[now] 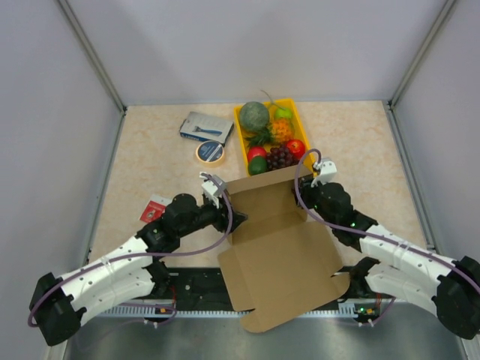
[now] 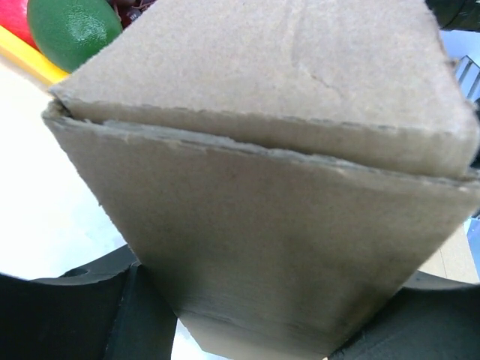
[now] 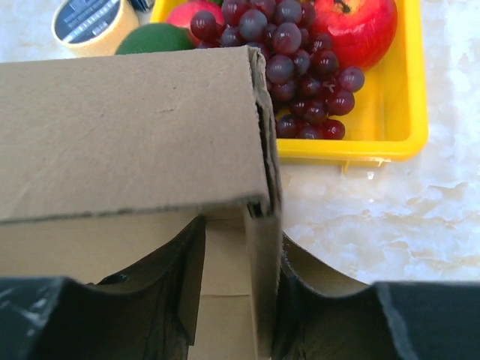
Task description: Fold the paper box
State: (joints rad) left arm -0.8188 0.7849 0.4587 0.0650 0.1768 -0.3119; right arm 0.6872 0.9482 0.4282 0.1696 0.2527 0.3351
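Observation:
The paper box (image 1: 281,255) is a brown cardboard sheet lying in the middle of the table. Its far wall is raised next to the fruit tray, and its near flaps hang over the table's front edge. My left gripper (image 1: 223,201) is at the box's far left corner. In the left wrist view the cardboard (image 2: 262,225) covers the fingertips, and the fingers (image 2: 112,315) stand wide apart. My right gripper (image 1: 306,191) is at the far right corner. It straddles the raised side wall (image 3: 261,247): the right finger (image 3: 300,277) touches the wall and the left finger is apart from it.
A yellow fruit tray (image 1: 302,124) with grapes, apple and melon stands just behind the box; it also shows in the right wrist view (image 3: 405,97). A tape roll (image 1: 211,152) and a blue-grey packet (image 1: 205,127) lie at back left. A red card (image 1: 154,209) lies by the left arm.

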